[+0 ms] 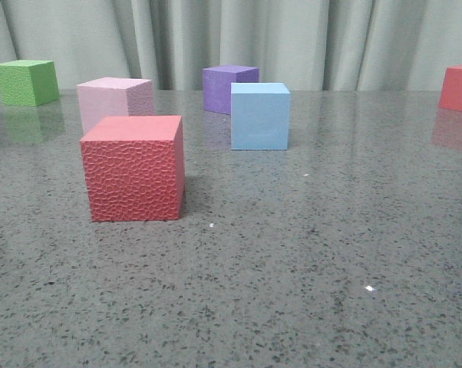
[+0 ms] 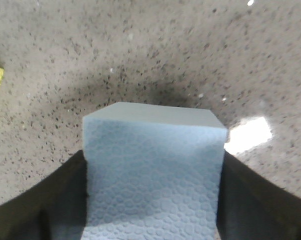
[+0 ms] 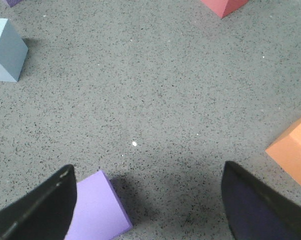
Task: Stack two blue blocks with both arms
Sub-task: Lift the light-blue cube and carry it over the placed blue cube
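One pale blue block (image 1: 259, 115) stands on the grey table in the middle distance of the front view. It also shows in the right wrist view (image 3: 5, 50), far from the fingers. My left gripper (image 2: 154, 157) is shut on the second blue block (image 2: 155, 195). Its dark fingers (image 2: 45, 200) press both sides of the block, which hangs a little above the table over its shadow. My right gripper (image 3: 149, 170) is open and empty above the table. Neither gripper shows in the front view.
A red cube (image 1: 133, 169) stands front left, with pink (image 1: 114, 100), purple (image 1: 229, 88) and green (image 1: 26, 82) cubes behind and another red cube (image 1: 459, 88) far right. A lilac cube (image 3: 98, 210) lies by my right gripper's finger, an orange cube (image 3: 293, 155) to its other side.
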You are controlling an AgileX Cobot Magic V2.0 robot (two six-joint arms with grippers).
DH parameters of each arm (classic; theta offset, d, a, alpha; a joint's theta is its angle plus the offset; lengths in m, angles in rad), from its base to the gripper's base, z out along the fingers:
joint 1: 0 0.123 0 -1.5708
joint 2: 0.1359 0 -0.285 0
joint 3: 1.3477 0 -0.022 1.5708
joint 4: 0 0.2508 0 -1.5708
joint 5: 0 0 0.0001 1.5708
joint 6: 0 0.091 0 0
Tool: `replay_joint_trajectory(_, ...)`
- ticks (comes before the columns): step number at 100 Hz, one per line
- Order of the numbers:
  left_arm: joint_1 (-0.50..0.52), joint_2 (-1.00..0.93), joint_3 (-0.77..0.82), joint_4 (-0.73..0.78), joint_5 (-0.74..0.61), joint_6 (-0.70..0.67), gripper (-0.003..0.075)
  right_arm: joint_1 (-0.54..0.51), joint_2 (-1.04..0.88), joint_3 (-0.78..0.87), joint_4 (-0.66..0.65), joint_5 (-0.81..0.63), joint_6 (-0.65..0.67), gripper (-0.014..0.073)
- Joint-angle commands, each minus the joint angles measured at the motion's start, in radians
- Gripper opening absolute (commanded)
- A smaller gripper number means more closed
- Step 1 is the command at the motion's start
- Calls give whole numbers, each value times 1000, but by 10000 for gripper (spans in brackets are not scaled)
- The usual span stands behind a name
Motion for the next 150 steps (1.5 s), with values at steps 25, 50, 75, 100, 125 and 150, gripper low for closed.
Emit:
replay_joint_trajectory(25,-12,-50,-178,-181,49,-1,337,0,-6,-23,-5,-59,-9,592)
replay_joint_trajectory(50,-107,-50,-242,-181,49,-1,337,0,-6,-23,-5,-64,-9,592)
replay_joint_trajectory(75,-260,-48,-284,-181,-36,-1,337,0,-6,-23,-5,-65,-9,592)
replay_joint_trajectory(100,-384,-44,-293,-181,-179,-1,337,0,-6,-23,-5,-65,-9,592)
replay_joint_trajectory(125,-466,-43,-293,-181,-233,32,337,0,-5,-23,3,-67,-9,592)
replay_joint_trajectory(150,-523,-39,-293,-181,-289,104,337,0,-5,-23,5,-70,-9,592)
